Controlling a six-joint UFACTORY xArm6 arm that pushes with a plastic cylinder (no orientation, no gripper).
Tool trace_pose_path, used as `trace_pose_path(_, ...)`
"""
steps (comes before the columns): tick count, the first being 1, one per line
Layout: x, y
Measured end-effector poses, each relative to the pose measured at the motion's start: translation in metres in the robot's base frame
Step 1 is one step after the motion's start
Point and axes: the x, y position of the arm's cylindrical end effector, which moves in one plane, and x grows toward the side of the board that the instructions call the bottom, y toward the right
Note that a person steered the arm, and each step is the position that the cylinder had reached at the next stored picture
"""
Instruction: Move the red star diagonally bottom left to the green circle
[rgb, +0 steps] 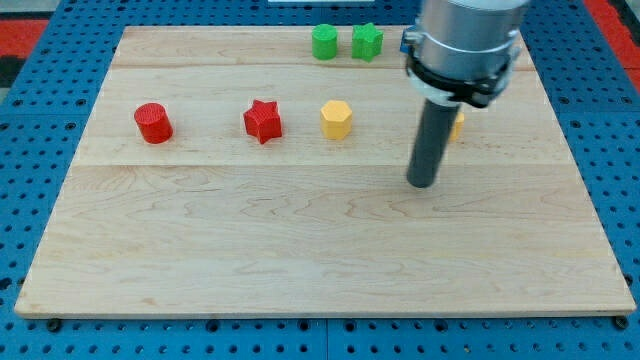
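Well off to the view's left of my tip (423, 184), a bare rod with no jaws and touching nothing, sits the red wooden star (262, 121), still to be approached and nudged up-right toward the green round block (324, 43); I count two red, two green, two yellow blocks.

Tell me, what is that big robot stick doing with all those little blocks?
That stick is my tip, and I push blocks with it. Right now it touches nothing; it sits on the wooden board, right of the yellow hexagon. My job is the red star, which waits left of the hexagon. It must end up diagonally below and left of the green circle near the view's top.
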Motion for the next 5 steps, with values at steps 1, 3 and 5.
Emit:
trace_pose_path(1,-0.002,-0.104)
trace_pose_path(3,-0.086,-0.155)
trace_pose_path(5,-0.108,-0.152)
